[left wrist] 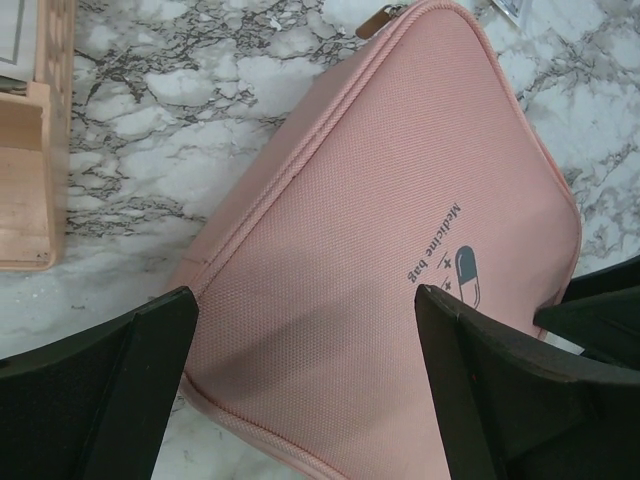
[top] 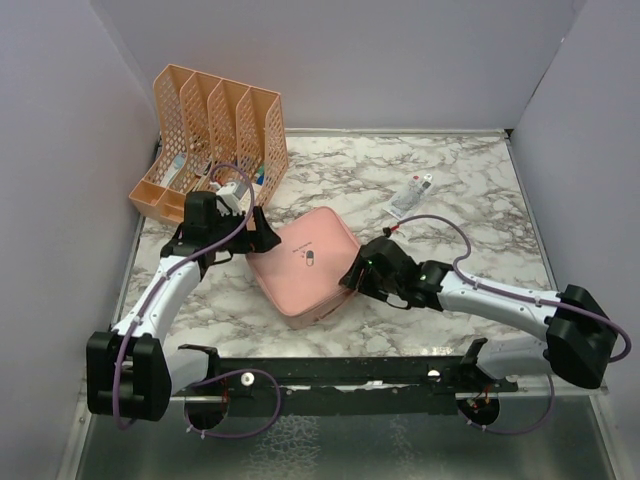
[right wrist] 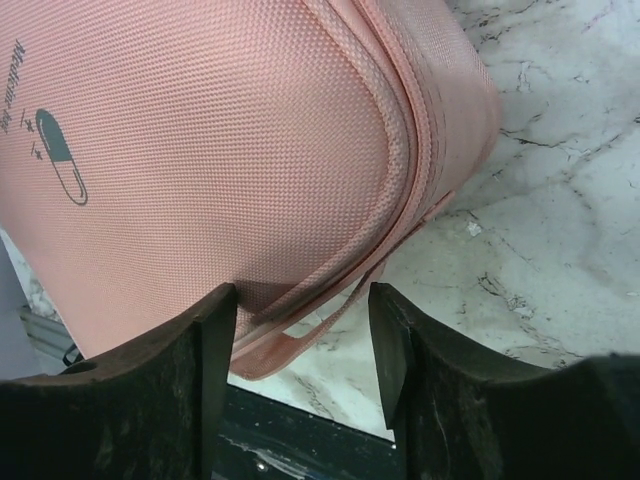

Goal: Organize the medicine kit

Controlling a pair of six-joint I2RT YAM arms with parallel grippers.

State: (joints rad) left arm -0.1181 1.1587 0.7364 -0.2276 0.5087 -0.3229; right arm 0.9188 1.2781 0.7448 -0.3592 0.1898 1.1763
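Two grippers on one case rn. Medicine kit (top: 305, 265) sits flat around the middle of the worktop (top: 470, 230), zipped shut afaict, pill logo (left wrist: 465, 270) facing up. Left gripper (top: 258, 238) hangs over the kit's far-left corner. Its jaws are spread wide w/ the lid below them in the wrist view, not clamping anything. Right gripper (top: 352, 278) is at the kit's near-right edge, jaws apart too, w/ the zip seam (right wrist: 405, 150) and a thin pink loop (right wrist: 320, 320) in the gap. One finger looks like it's just touching the fabric, but no real pinch imo.

So step in hand = getting the case open, I'd guess: one arm steadies, the other works the zip. Zip pull might be the small tan tab (left wrist: 378, 18) at one corner in the left wrist view, tbh can't be sure. Next move prob needs the right gripper to close on that loop or edge, then the left to go find the pull. Otherwise a soft shell will likely slide on the marble.

Loose tube (top: 410, 195) lies far right, well apart from the kit. Orange rack (top: 225, 120) at far left has bits in it, too small to tell.
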